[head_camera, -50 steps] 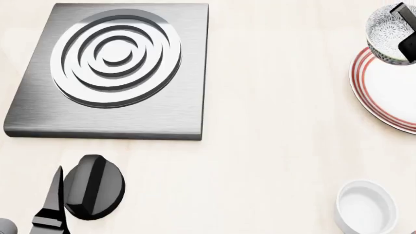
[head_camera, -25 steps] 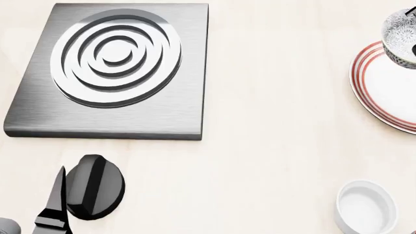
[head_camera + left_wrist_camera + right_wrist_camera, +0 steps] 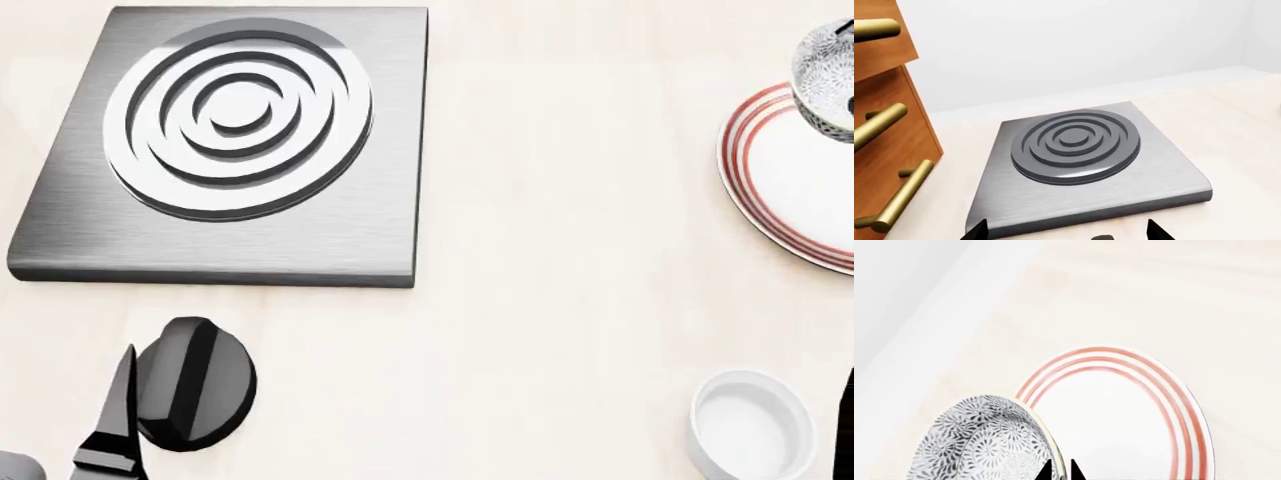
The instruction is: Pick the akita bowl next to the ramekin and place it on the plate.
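**Bowl carried over the plate's rim, release still to come**

The right gripper [image 3: 1060, 471] was pinched on the rim of the akita bowl [image 3: 984, 440], one dark fingertip inside the wall and one outside. The bowl hung over the plate's [image 3: 1121, 410] far edge, not yet centred on it. The step in hand looked like the placing: the next move would call for shifting the bowl inward over the plate's white middle, lowering it level, then opening the fingers. The ramekin [image 3: 750, 425] stood well apart, nearer the robot. The left gripper [image 3: 1066, 231] idled with its tips spread, holding nothing, facing a grey hob plate [image 3: 1084, 165]. The counter [image 3: 561, 250] was pale wood; a wooden drawer front [image 3: 884, 145] with brass handles stood beside it, against a white wall.
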Robot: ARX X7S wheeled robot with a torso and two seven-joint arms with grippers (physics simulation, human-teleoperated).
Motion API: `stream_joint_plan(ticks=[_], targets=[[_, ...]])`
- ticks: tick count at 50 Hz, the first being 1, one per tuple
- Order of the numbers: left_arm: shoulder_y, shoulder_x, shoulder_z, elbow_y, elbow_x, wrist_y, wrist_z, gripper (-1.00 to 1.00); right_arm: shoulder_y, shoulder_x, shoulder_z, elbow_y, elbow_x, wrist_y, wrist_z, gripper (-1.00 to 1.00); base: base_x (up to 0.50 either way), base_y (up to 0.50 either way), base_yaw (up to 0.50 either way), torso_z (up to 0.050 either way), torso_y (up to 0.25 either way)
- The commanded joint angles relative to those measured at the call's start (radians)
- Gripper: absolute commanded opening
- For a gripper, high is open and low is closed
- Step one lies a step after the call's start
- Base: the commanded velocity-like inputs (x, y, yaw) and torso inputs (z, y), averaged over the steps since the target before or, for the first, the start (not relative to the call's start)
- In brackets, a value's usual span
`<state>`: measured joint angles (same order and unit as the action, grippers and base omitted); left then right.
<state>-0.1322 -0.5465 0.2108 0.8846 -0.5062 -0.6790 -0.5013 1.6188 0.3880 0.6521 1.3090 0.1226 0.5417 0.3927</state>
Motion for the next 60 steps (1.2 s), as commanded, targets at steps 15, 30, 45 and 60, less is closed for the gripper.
stream_joint_plan(ticks=[15, 30, 45, 60], targets=[[0.010, -0.012, -0.003, -0.001, -0.001, 0.017, -0.004, 1.00, -0.032, -0.023, 0.113, -0.001, -0.097, -0.049, -0.050, -1.00, 0.00, 0.00, 0.00, 0.000, 0.001], [0.021, -0.020, -0.004, -0.010, 0.002, 0.032, -0.002, 1.00, -0.053, -0.038, 0.142, 0.000, -0.110, -0.101, -0.055, -1.00, 0.00, 0.00, 0.00, 0.000, 0.001], [0.020, -0.025, -0.002, -0.007, -0.001, 0.031, -0.008, 1.00, -0.067, -0.034, 0.156, 0.000, -0.117, -0.117, -0.030, -1.00, 0.00, 0.00, 0.00, 0.000, 0.000], [0.019, -0.029, -0.005, -0.005, -0.009, 0.030, -0.013, 1.00, -0.087, -0.036, 0.162, 0.000, -0.121, -0.128, -0.020, -1.00, 0.00, 0.00, 0.00, 0.001, 0.001]])
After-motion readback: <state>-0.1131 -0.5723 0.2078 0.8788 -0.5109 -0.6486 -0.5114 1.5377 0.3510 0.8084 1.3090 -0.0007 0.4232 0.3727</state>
